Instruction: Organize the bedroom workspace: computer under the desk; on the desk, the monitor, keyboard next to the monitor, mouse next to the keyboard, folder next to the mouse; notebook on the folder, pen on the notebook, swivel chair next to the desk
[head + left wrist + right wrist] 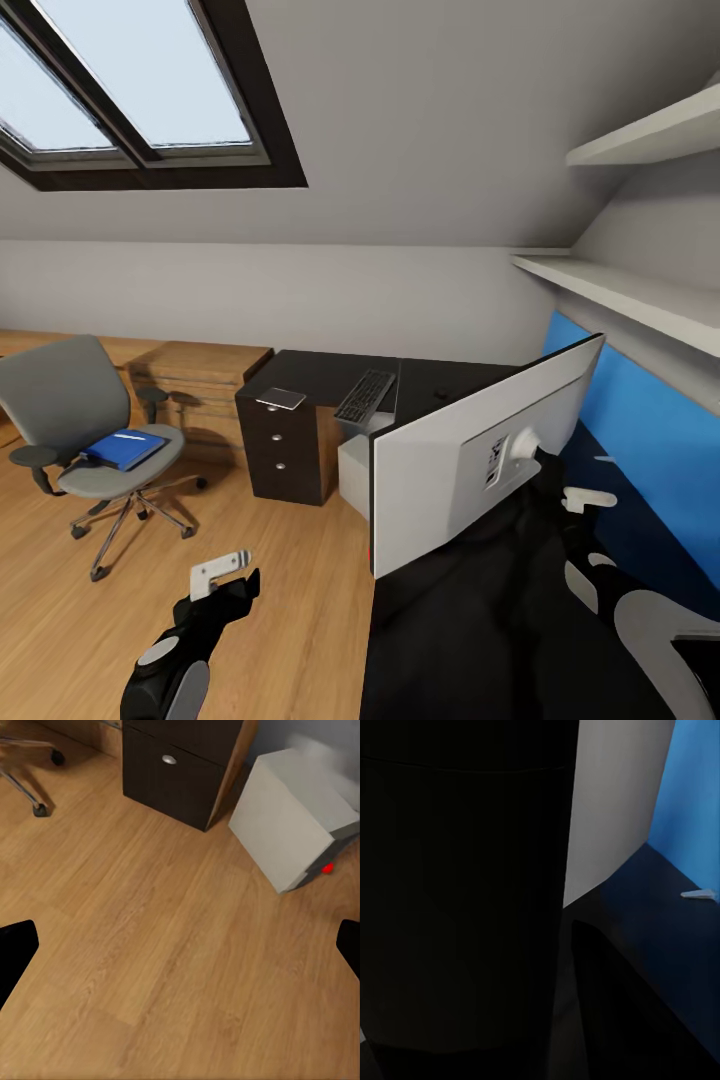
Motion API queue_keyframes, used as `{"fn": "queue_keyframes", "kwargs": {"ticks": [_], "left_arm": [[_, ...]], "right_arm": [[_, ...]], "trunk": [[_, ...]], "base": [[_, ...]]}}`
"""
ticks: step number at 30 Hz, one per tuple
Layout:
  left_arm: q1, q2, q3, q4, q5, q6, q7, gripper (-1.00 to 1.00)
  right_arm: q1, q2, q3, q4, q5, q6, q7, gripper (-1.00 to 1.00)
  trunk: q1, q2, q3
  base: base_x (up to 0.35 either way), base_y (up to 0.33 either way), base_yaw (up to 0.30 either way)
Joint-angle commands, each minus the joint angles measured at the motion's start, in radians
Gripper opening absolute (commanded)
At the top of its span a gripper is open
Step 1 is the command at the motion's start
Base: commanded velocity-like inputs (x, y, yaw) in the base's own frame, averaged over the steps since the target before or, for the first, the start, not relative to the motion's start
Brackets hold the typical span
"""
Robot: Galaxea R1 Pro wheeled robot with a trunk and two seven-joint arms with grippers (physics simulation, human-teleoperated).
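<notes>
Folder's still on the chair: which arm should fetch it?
Left, probably. The left claw hangs open over bare floor on the side of the swivel chair holding the folder; the right arm is behind the monitor.

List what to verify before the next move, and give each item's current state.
1. Monitor standing on the desk: cannot tell, its foot is hidden.
2. Computer under the desk: ok.
3. Keyboard on the desk: ok.
4. Folder moved off the swivel chair: not ok, it lies on the seat.
5. Left gripper open and empty: ok.
6. Right gripper state behind the monitor: cannot tell.
</notes>
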State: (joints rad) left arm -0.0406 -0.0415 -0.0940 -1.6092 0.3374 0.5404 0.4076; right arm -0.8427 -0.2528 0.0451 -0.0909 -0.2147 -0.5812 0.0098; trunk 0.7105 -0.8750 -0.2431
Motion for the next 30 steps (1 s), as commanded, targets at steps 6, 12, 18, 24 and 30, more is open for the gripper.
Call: {"fn": "queue_keyframes", "kwargs": {"ticks": [6, 12, 18, 24, 30], "left_arm": [[-0.001, 0.001, -0.001, 0.0, 0.011, 0.001, 0.01, 1.0], [-0.001, 0.002, 0.0, 0.0, 0.01, 0.002, 0.01, 1.0], [-0.001, 0.002, 0.0, 0.0, 0.01, 0.003, 0.01, 1.0], [-0.001, 0.002, 0.002, 0.0, 0.009, 0.002, 0.01, 1.0], [-0.001, 0.002, 0.021, 0.001, 0.01, 0.003, 0.011, 1.0]], "right_arm": [[-0.001, 0.0, 0.027, 0.002, -0.014, -0.003, 0.002, -1.0], [-0.001, 0.0, 0.027, 0.002, -0.014, -0.003, 0.002, -1.0], [-0.001, 0.0, 0.027, 0.002, -0.014, -0.003, 0.002, -1.0], [-0.001, 0.0, 0.027, 0.003, -0.014, -0.003, 0.002, -1.0], [-0.001, 0.0, 0.027, 0.004, -0.014, -0.003, 0.002, -1.0]], "trunk": [[0.0, -0.001, -0.001], [0.0, -0.001, -0.001], [0.0, -0.001, -0.001], [0.0, -0.001, -0.001], [0.0, -0.001, -0.001]], "base": [[0.0, -0.211, 0.0], [0.0, -0.143, 0.0], [0.0, -0.017, 0.0], [0.0, -0.084, 0.0], [0.0, -0.038, 0.0]]}}
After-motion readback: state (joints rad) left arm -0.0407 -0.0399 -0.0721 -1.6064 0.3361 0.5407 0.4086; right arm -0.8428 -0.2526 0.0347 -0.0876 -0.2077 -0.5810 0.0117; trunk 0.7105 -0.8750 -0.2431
